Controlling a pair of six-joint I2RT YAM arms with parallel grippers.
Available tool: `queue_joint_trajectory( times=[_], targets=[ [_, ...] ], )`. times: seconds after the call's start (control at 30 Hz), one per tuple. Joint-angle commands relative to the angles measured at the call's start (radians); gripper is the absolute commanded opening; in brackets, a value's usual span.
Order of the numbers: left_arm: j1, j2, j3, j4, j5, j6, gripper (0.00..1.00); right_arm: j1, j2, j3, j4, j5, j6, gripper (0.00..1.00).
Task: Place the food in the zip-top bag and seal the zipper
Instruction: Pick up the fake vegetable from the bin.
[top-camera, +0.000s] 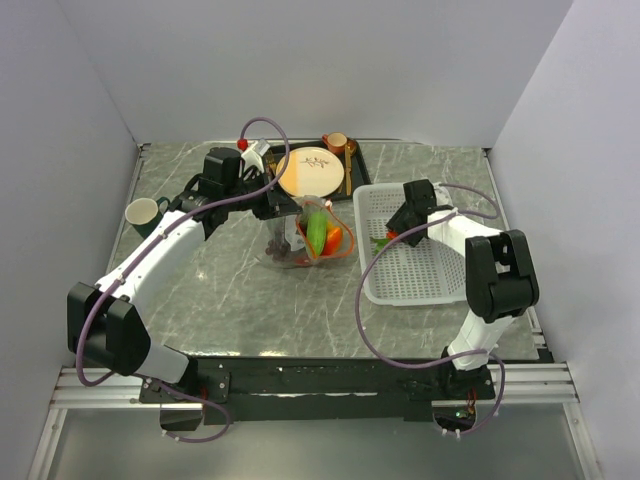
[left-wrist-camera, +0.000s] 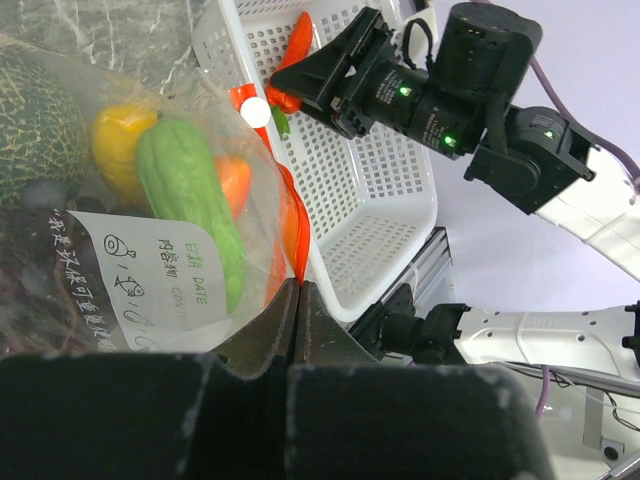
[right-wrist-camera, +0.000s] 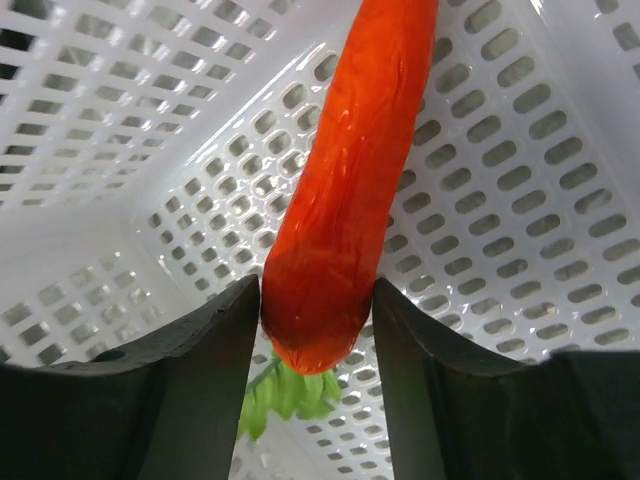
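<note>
The clear zip-top bag (top-camera: 300, 245) stands mid-table, holding the green cucumber (top-camera: 317, 232) and a red piece (top-camera: 336, 240). My left gripper (top-camera: 285, 207) is shut on the bag's mouth. In the left wrist view the left gripper (left-wrist-camera: 296, 288) pinches the orange-red zipper (left-wrist-camera: 291, 225), and the melon (left-wrist-camera: 30, 130), yellow pear (left-wrist-camera: 118, 140) and cucumber (left-wrist-camera: 190, 195) lie inside the bag (left-wrist-camera: 150, 290). My right gripper (top-camera: 392, 238) is inside the white basket, closing on the carrot (right-wrist-camera: 345, 200). The right gripper (right-wrist-camera: 318, 330) is closing on the carrot near its leafy end. The carrot also shows in the left wrist view (left-wrist-camera: 297, 45).
The white mesh basket (top-camera: 425, 270) sits right of the bag, close to it; its wall also shows in both wrist views (left-wrist-camera: 375, 210) (right-wrist-camera: 520, 150). A black tray (top-camera: 352, 175) with a plate (top-camera: 310, 170) and a cup (top-camera: 335, 143) is behind. A green mug (top-camera: 143, 212) stands at left.
</note>
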Motion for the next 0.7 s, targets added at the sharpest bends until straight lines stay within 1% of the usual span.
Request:
queue_joint_trajectory(
  times=[0.0, 0.13, 0.17, 0.2, 0.27, 0.33, 0.4, 0.43, 0.5, 0.53, 0.57, 0.67],
  targets=[
    [-0.005, -0.013, 0.053, 0.023, 0.009, 0.007, 0.01, -0.006, 0.031, 0.046, 0.011, 0.02, -0.028, 0.56],
    [-0.005, -0.016, 0.047, 0.03, 0.009, 0.006, 0.01, -0.006, 0.048, 0.042, 0.003, -0.003, -0.041, 0.54],
    [-0.005, -0.013, 0.047, 0.028, 0.011, 0.006, 0.01, -0.006, 0.047, 0.036, 0.009, -0.008, -0.042, 0.49],
    [-0.005, -0.013, 0.049, 0.028, 0.012, 0.006, 0.01, -0.008, 0.042, 0.019, 0.019, -0.008, -0.041, 0.47],
    [-0.005, -0.014, 0.046, 0.034, 0.012, 0.006, 0.01, -0.008, 0.033, 0.007, 0.023, -0.006, -0.047, 0.46],
    [-0.005, -0.017, 0.044, 0.036, 0.011, 0.003, 0.01, -0.006, 0.025, 0.0, 0.019, 0.0, -0.048, 0.41],
    [-0.005, -0.019, 0.043, 0.037, 0.011, 0.001, 0.01, -0.008, 0.03, 0.0, 0.008, 0.005, -0.056, 0.41],
    [-0.005, -0.02, 0.046, 0.037, 0.011, 0.001, 0.01, -0.008, 0.034, 0.0, 0.006, 0.002, -0.059, 0.32],
    [-0.005, -0.022, 0.044, 0.036, 0.011, 0.001, 0.01, -0.008, 0.036, -0.001, -0.001, -0.008, -0.064, 0.3],
    [-0.005, -0.023, 0.043, 0.036, 0.011, -0.001, 0.01, -0.008, 0.031, -0.007, 0.003, -0.014, -0.064, 0.26],
    [-0.005, -0.025, 0.041, 0.039, 0.011, -0.002, 0.01, -0.006, 0.024, -0.016, 0.009, -0.021, -0.067, 0.24],
    [-0.005, -0.034, 0.035, 0.034, 0.008, 0.001, 0.01, -0.006, -0.021, -0.067, 0.036, -0.031, -0.07, 0.23]
  ],
)
